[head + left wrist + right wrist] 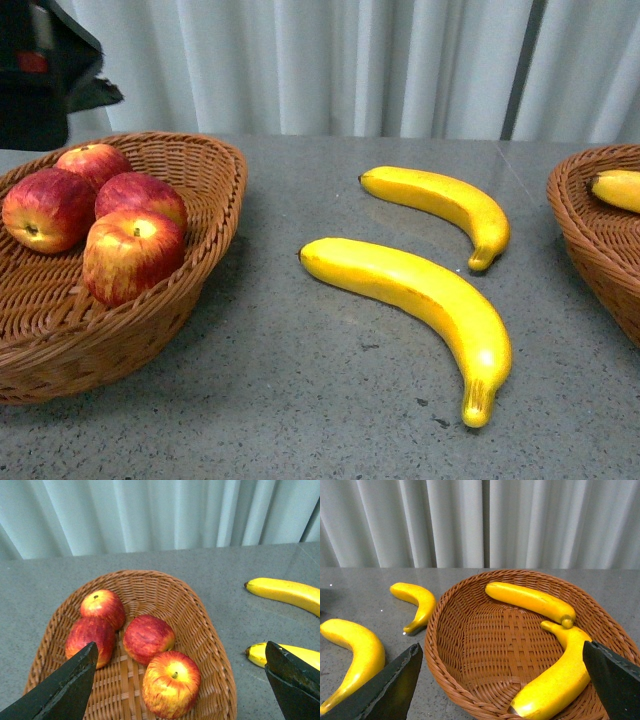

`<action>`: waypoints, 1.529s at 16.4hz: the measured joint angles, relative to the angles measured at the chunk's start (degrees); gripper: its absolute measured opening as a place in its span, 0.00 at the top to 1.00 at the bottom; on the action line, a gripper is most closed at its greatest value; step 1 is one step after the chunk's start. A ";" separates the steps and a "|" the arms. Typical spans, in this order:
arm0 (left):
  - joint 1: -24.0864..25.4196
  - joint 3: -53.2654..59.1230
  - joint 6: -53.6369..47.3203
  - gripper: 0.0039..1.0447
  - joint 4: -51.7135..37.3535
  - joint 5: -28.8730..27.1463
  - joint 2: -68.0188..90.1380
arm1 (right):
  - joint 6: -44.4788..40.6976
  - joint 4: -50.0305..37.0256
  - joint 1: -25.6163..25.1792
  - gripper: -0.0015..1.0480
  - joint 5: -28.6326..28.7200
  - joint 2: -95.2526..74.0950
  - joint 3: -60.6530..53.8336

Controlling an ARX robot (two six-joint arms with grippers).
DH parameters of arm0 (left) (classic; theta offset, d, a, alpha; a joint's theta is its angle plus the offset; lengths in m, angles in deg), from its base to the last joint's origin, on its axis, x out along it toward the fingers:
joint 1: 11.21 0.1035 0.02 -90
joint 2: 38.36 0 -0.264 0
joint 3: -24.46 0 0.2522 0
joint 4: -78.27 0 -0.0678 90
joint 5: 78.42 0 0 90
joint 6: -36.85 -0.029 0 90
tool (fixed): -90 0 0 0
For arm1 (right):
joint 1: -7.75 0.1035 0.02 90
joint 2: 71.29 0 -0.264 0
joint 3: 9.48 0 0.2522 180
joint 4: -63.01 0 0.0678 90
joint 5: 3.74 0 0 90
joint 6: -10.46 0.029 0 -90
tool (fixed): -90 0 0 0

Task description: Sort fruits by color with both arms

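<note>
Several red apples [133, 255] lie in the left wicker basket [215, 165]. Two yellow bananas [440, 200] [420, 290] lie on the grey table between the baskets. The right wicker basket [590, 230] holds two bananas [530, 600] [560, 675]. My left gripper [181, 647] is open and empty above the apples [171, 682] in their basket [210, 630]. My right gripper [502, 646] is open and empty above the banana basket [445, 645]. A black part of the left arm [40, 70] shows at the top left of the front view.
A white curtain [330, 60] hangs behind the table's far edge. The loose bananas also show in the left wrist view [285, 590] and the right wrist view [417, 600].
</note>
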 joint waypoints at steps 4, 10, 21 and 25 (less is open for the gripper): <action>2.38 12.20 -1.40 0.28 -6.16 -0.52 -19.12 | 0.00 0.00 0.00 0.06 0.00 0.00 0.00; 16.37 25.86 -0.74 0.99 -4.46 12.50 -34.91 | 0.00 0.00 0.00 0.06 0.00 0.00 0.00; 23.87 32.30 -0.63 0.99 1.05 20.57 -46.95 | -0.02 0.00 0.00 0.06 -0.02 0.00 0.00; 23.87 31.95 -0.63 0.99 9.42 20.24 -56.04 | -0.02 0.02 0.00 0.06 0.02 0.00 0.00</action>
